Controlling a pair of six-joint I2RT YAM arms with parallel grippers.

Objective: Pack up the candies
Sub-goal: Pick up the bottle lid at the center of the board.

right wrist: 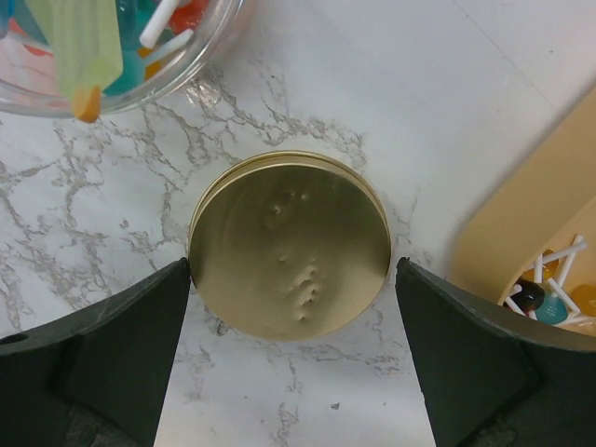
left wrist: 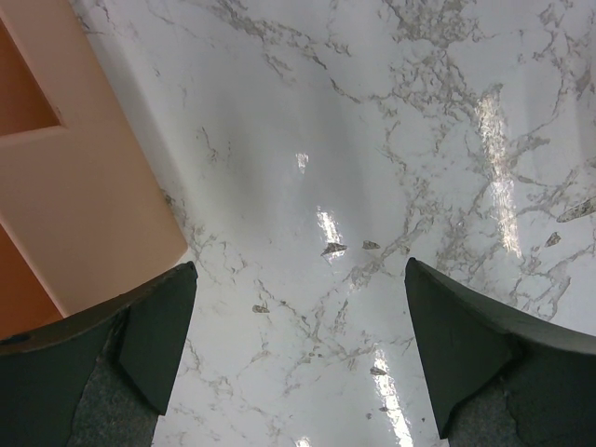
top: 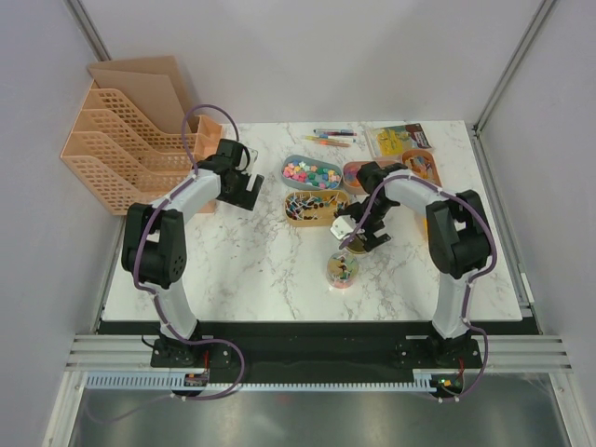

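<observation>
Marble table (top: 251, 270): the far half is crowded and the near half is mostly bare. There is wide open stone in front of the left arm and along the near edge.

A peach file rack (top: 121, 140) fills the far-left corner and hangs out past the table's left edge.

Left gripper (left wrist: 300, 284) hovers just beside the rack's base. Its jaws are spread, with only bare marble between them.

Right gripper (top: 358, 240) is mid-table, pointed down. Its jaws are apart, one finger on each side of a gold lid (right wrist: 291, 244) that lies flat on the stone. It is close to the rim but not clamped on it.

A small clear jar (top: 343, 270) stands just nearside of the lid, uncovered, with mixed coloured pieces inside.

Candies (top: 312, 173) sit heaped in a grey-blue oval tray (top: 285, 166) at far centre, in pink, green and yellow. A wooden oval tray (top: 291, 216) touches its near side and holds small coloured items I can't make out.

Pens (top: 331, 138) lie loose by the far edge. To their right is a clear box (top: 396, 140) with yellow contents.
</observation>
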